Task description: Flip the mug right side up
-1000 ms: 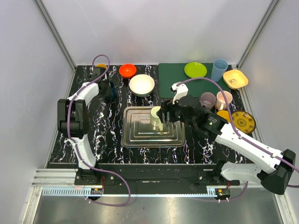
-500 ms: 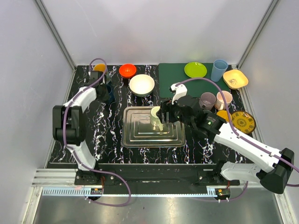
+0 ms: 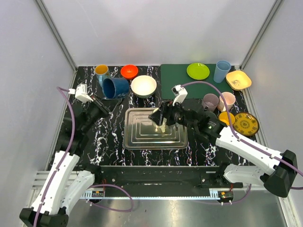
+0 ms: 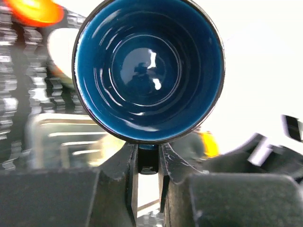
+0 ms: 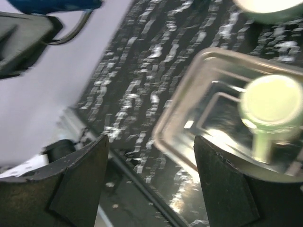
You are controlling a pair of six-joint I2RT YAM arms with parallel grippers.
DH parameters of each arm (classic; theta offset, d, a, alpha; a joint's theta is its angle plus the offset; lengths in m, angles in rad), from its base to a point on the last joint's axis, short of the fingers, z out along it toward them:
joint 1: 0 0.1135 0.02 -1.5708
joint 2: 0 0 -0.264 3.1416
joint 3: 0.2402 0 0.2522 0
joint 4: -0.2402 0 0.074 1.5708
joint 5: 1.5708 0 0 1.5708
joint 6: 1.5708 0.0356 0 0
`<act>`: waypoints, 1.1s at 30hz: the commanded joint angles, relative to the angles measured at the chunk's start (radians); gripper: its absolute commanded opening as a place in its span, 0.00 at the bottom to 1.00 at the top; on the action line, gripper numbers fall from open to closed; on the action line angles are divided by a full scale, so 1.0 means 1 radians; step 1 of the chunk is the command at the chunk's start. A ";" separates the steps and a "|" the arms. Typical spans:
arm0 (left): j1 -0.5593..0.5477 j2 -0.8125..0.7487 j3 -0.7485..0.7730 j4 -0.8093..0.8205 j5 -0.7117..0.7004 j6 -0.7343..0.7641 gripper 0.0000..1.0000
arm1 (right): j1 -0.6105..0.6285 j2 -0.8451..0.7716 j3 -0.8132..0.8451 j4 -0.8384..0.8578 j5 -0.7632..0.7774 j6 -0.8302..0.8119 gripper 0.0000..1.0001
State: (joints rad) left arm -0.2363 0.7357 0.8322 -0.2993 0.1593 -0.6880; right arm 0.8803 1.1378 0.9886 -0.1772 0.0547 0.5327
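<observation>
- Top external view: blue mug [image 3: 115, 87] is held on its side off the tray's [image 3: 132, 144] far-left corner, mouth turned toward the left arm.
- Left wrist view: mug mouth faces the lens squarely and the glossy blue inside fills the upper frame.
- Left fingers [image 4: 118, 184] are pressed together on the mug's handle [image 4: 148, 163], which sits in the narrow gap just under the rim.
- The mug is clear of the worktop [image 3: 109, 137].
- Right fingers [image 5: 80, 184] are spread wide with nothing between them, and the arm reaches over the tray from its right side.
- Pale cup [image 5: 272, 101] sits inside the tray toward its right half. From above it is partly hidden under the right arm. The right wrist view is blurred.
- White bowl [image 3: 143, 86] is just beyond the tray's far edge.
- Orange bowl [image 3: 129, 71] and yellow cup [image 3: 101, 70] are farther back, beyond the tray's far-left corner.
</observation>
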 commanded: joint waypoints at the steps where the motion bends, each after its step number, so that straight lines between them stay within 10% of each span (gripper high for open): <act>1: 0.000 -0.033 -0.143 0.563 0.356 -0.359 0.00 | -0.010 -0.018 -0.051 0.357 -0.304 0.211 0.78; 13: -0.064 -0.108 -0.286 0.940 0.437 -0.619 0.00 | -0.026 0.069 -0.088 0.706 -0.454 0.409 0.77; 26: -0.136 -0.116 -0.242 0.868 0.424 -0.584 0.00 | -0.083 0.154 -0.051 0.861 -0.515 0.466 0.70; 33: -0.181 -0.102 -0.245 0.835 0.416 -0.550 0.00 | -0.122 0.185 -0.042 0.939 -0.572 0.504 0.50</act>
State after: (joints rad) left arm -0.3862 0.6388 0.5243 0.4454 0.5545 -1.2724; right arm 0.7879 1.3052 0.8978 0.6334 -0.4839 1.0004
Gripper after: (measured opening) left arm 0.177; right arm 0.541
